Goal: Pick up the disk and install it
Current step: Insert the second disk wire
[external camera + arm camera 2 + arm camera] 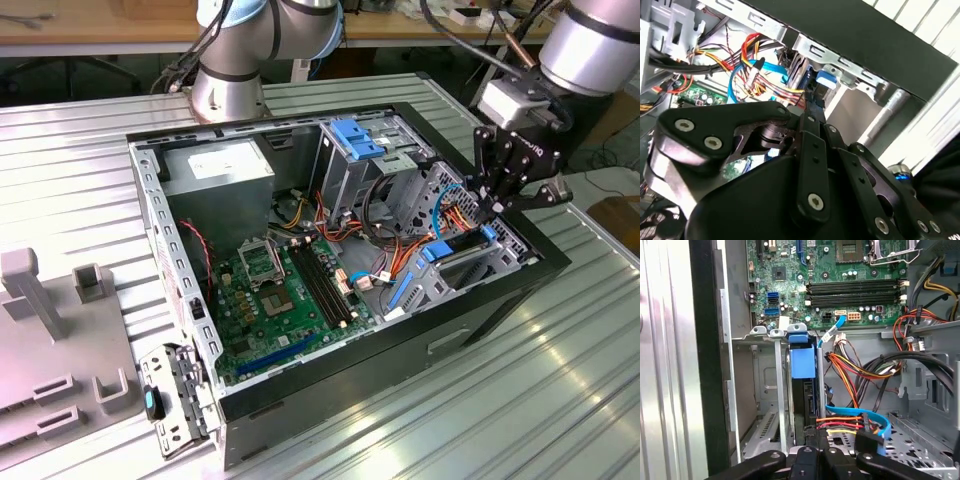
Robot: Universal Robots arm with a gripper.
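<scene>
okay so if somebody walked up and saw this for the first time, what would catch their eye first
Most likely the open computer case lying on its side on the ribbed metal table, with the green motherboard and tangled coloured cables exposed. Next, the black gripper at the case's corner on the exterior view's right, reaching down at the drive bay. There the disk, with its blue carrier tab, stands on edge in its slot in the first wrist view.
</scene>
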